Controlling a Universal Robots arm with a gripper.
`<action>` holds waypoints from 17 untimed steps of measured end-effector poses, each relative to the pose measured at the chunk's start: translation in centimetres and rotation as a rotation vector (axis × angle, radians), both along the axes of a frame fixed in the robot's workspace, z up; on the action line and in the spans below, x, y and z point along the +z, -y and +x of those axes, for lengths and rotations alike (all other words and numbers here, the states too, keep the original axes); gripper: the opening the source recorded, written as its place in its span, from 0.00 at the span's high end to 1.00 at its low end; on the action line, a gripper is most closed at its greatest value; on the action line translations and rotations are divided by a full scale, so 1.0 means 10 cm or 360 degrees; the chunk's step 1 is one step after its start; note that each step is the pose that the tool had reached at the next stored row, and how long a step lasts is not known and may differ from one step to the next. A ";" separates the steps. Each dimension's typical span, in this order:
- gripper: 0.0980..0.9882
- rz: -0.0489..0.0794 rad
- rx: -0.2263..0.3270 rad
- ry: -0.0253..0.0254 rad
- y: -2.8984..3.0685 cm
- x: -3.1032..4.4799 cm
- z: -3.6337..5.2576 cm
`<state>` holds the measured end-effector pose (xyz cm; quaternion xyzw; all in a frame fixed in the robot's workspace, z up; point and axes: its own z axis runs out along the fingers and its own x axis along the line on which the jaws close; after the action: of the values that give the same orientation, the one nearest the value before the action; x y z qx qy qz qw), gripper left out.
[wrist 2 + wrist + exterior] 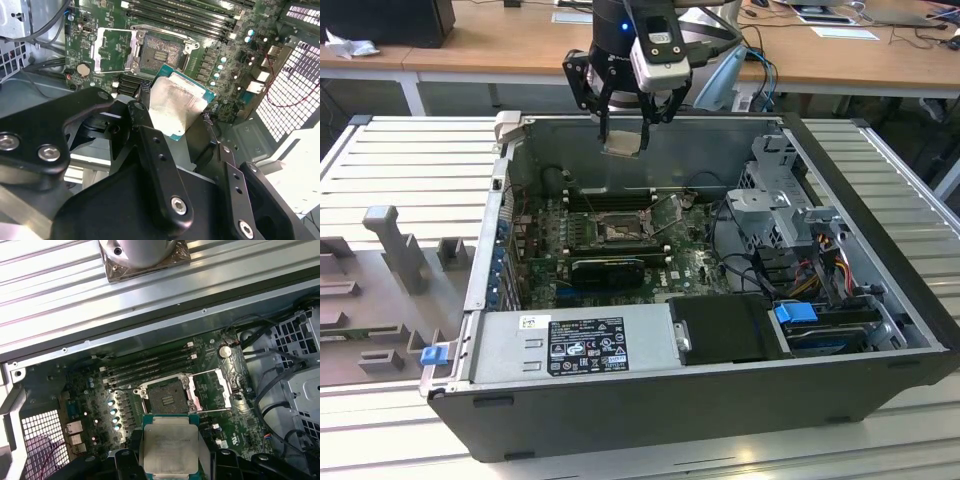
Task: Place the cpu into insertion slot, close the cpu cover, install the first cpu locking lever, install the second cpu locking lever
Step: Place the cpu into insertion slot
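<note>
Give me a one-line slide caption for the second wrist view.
The gripper holds the cpu over the motherboard, short of the bare insertion slot, with the cpu cover swung open.

We find the open case [650, 410] lying on the slatted table [410, 150]. Inside it, the insertion slot [617, 229] sits in the middle of the board, with the memory slots [610, 198] just behind it, toward the far wall. In the first wrist view the cpu cover [214, 390] lies swung open beside the slot. Along the near wall we see the power supply [575, 345]; the drive cage [770, 200] stands on the exterior view's right. Above the far wall hangs the gripper [624, 138], with the cpu [623, 147] clamped between its fingers, well apart from the slot.
</note>
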<state>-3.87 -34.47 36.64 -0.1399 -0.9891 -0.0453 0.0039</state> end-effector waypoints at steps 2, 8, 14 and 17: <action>0.52 0.0000 -0.0008 0.00000 0.000 0.000 0.000; 0.52 0.0000 -0.0038 0.00000 0.000 0.000 0.000; 0.52 0.0000 -0.0063 0.00000 0.000 0.000 0.000; 0.52 0.0000 -0.0081 0.00000 0.000 0.000 0.000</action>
<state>-3.87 -34.47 36.64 -0.1651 -0.9852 -0.0454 0.0028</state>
